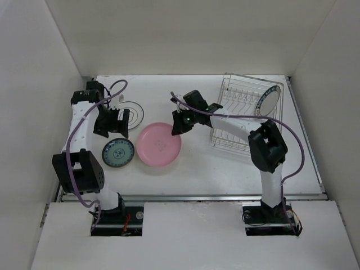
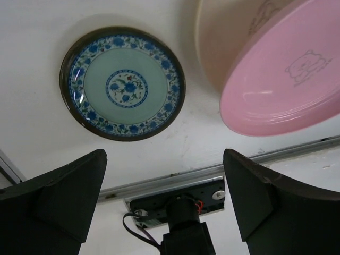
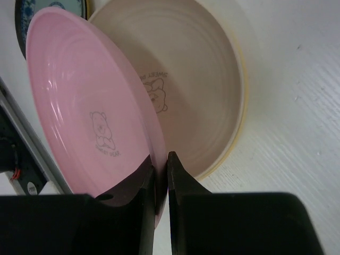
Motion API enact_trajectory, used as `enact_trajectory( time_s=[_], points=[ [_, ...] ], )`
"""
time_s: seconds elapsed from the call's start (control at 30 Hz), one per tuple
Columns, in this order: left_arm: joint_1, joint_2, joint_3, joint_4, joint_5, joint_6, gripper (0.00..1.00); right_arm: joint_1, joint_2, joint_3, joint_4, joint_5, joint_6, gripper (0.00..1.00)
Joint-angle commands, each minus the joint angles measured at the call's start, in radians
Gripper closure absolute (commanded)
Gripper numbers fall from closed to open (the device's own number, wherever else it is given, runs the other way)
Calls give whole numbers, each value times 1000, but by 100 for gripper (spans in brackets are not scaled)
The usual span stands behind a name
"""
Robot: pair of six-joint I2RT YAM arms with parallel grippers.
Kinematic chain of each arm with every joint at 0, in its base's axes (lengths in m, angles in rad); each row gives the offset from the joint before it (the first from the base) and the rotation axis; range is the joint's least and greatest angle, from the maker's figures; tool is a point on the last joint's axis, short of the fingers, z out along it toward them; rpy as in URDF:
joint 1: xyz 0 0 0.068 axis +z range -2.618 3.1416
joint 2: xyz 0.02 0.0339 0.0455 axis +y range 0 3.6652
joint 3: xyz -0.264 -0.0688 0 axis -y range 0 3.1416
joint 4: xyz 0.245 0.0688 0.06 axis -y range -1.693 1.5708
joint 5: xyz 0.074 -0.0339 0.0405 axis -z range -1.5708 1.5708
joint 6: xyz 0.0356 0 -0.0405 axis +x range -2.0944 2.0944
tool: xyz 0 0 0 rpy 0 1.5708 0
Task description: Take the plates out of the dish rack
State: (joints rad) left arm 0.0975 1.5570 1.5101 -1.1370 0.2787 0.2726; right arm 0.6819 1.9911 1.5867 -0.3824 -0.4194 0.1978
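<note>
Pink plate being set down on the cream plate; one plate is still racked.
The rack [image 1: 230, 140] stands far right on the table [image 1: 225, 169], with a rimmed plate [image 1: 270, 98] upright in it. The right gripper [image 3: 161, 175] pinches the rim of the pink plate [image 3: 90, 117], which tilts over the cream plate [image 3: 196, 90] beside the teal plate [image 2: 122, 83]. The left gripper [image 2: 164, 159] hangs wide and empty. The next move is probably to lay the pink plate flat, release it, then fetch the rimmed plate.

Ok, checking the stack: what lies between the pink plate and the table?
A cream plate lies under the pink plate, shown in the right wrist view.
</note>
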Motion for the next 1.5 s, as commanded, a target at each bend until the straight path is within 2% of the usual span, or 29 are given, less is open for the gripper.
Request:
enact_trajectory(
  time_s=[0.0,0.1,0.3,0.33,0.47,0.6,0.63,0.67,0.73,0.8,0.93,1.2,1.23,1.27,1.37,1.47],
  points=[
    [2,-11,-45,6,-73,-9,11,-15,9,49,128,-127,26,100],
    [-8,2,-83,20,-101,-9,11,-15,49,38,171,-125,26,100],
    [-39,48,-105,42,-113,-9,11,-15,118,98,139,-73,26,100],
    [-39,58,-105,42,-113,-9,11,-15,118,98,139,-56,26,97],
    [-71,67,-116,42,-113,-9,11,-15,109,84,129,27,15,93],
    [-81,87,-116,51,-124,-9,11,-25,152,111,91,-4,15,93],
    [-81,87,-116,51,-124,-9,11,-25,152,111,91,-13,15,96],
    [-81,87,-116,51,-124,-9,11,-34,152,111,91,-33,15,100],
    [-90,87,-107,51,-124,-9,11,-44,143,99,118,-132,25,100],
    [-90,87,-106,51,-124,-9,11,-54,115,85,128,-166,35,100],
    [-90,87,-106,51,-124,-9,11,-74,80,61,137,-176,45,100],
    [-90,97,-88,42,-124,-9,11,-74,115,52,119,-153,45,99],
    [-90,97,-88,42,-124,-9,11,-74,124,52,119,-135,45,95],
    [-90,97,-88,42,-124,-9,11,-74,124,52,119,-124,45,84],
    [-90,106,-88,42,-124,-9,11,-74,133,52,94,-88,45,46],
    [-90,106,-88,42,-124,-9,11,-65,112,61,62,-18,35,39]
  ],
)
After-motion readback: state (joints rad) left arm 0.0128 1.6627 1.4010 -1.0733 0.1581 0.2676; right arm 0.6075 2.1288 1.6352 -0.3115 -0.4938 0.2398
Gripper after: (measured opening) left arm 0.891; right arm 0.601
